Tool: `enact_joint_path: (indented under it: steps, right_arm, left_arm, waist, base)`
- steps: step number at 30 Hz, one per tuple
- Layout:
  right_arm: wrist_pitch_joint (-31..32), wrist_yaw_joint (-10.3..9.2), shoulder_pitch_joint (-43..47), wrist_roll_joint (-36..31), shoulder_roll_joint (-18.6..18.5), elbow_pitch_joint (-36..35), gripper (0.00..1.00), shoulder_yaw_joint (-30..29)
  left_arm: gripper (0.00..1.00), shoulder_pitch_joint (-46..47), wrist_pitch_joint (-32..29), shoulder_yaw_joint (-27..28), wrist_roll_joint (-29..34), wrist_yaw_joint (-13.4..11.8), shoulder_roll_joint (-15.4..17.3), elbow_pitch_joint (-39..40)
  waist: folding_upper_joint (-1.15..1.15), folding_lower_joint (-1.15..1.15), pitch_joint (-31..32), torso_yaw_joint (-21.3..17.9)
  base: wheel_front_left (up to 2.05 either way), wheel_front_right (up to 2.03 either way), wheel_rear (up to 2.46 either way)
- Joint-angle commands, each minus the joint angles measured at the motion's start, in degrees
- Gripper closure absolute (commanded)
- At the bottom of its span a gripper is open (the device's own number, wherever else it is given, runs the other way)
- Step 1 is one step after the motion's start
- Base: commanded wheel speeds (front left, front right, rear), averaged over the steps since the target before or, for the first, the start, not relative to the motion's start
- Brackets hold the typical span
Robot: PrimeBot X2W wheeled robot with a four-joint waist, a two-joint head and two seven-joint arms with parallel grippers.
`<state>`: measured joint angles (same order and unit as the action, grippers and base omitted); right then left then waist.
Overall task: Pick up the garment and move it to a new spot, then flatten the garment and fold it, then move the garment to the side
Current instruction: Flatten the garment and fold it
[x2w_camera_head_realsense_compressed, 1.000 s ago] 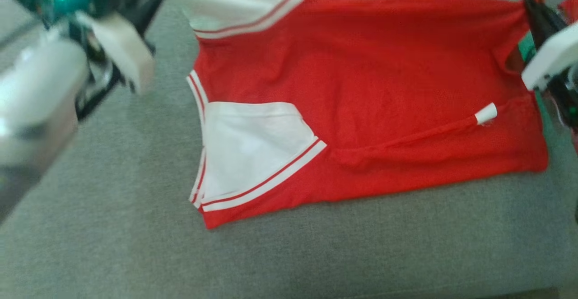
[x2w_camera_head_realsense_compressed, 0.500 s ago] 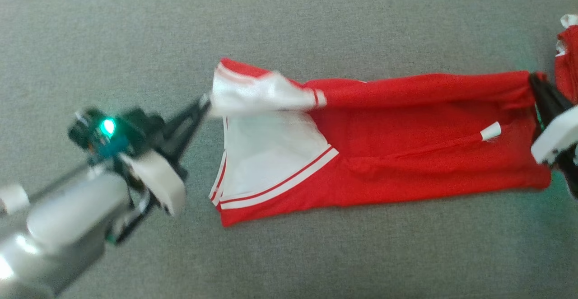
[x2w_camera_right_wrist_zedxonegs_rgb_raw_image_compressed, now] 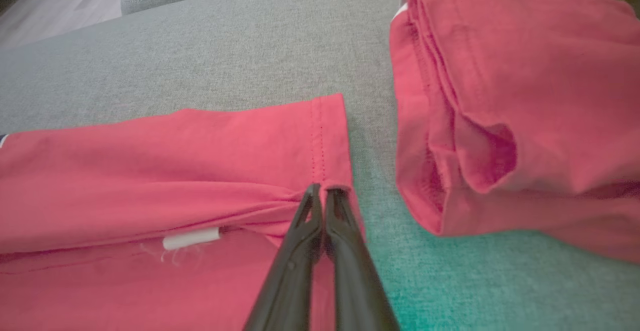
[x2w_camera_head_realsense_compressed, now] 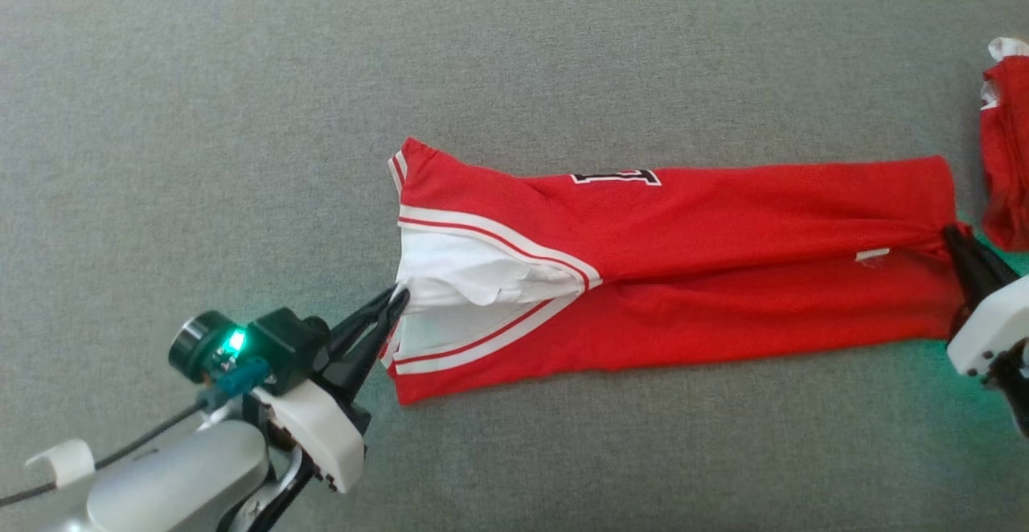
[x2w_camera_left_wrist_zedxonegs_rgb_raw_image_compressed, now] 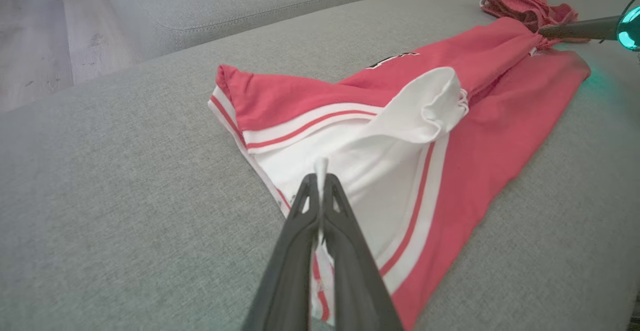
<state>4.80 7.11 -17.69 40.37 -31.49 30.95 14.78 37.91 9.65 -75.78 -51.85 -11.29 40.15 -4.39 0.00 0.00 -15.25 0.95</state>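
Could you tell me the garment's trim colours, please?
The trim is white with a red line, clearest in left wrist view.

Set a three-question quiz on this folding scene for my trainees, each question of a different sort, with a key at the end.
1. True or false: the left gripper is shut on a white part of the garment.
2. Where does the right gripper hold the garment? A: at its hem end. B: at the printed number. C: at the white striped trim.
3. Fill the gap: the other garment, lying apart from the hem on the grey cushion, is coloured ____.

Key: 1 true; 2 A; 3 red.
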Motion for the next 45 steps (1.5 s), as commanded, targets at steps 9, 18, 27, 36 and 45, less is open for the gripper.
enact_joint_path:
  steps: [9, 18, 27, 36, 45]
  right_arm:
    - [-2.20, 0.37, 3.65, -5.94, 2.59, -1.91, 0.00, -4.31]
    - [-7.78, 0.37, 12.84, -12.75, 10.79, -6.09, 0.00, -11.84]
    - [-7.01, 0.37, 17.70, -16.35, 17.76, -9.76, 0.00, -20.23]
    - [-4.91, 0.37, 12.61, -24.38, 21.62, -8.67, 0.00, -31.83]
    - [-0.72, 0.37, 5.21, -36.46, 22.87, -3.90, 0.00, -41.11]
  left_arm:
    - [0.00, -3.60, 2.34, 3.26, -0.91, -2.32, -2.81, -1.14]
    - [0.00, -12.87, 5.30, 13.94, 1.15, -11.17, -11.17, -2.68]
    - [0.00, -26.66, 5.33, 29.15, 15.39, -14.18, -19.23, 2.26]
    - [0.00, -37.02, 5.34, 38.69, 27.41, -10.20, -25.39, 7.75]
    - [0.00, -39.17, 5.34, 41.95, 32.88, -5.75, -29.45, 7.20]
  waist:
    - [0.00, 0.00, 1.47, -0.73]
    - [0.00, 0.00, 6.62, -1.97]
    - [0.00, 0.00, 10.25, 0.00]
    - [0.00, 0.00, 10.15, 5.82]
    - [0.00, 0.00, 7.97, 8.18]
  base:
    - [0.00, 0.00, 0.00]
    - [0.00, 0.00, 0.00]
    - [0.00, 0.00, 0.00]
    - [0.00, 0.00, 0.00]
    - [0.00, 0.00, 0.00]
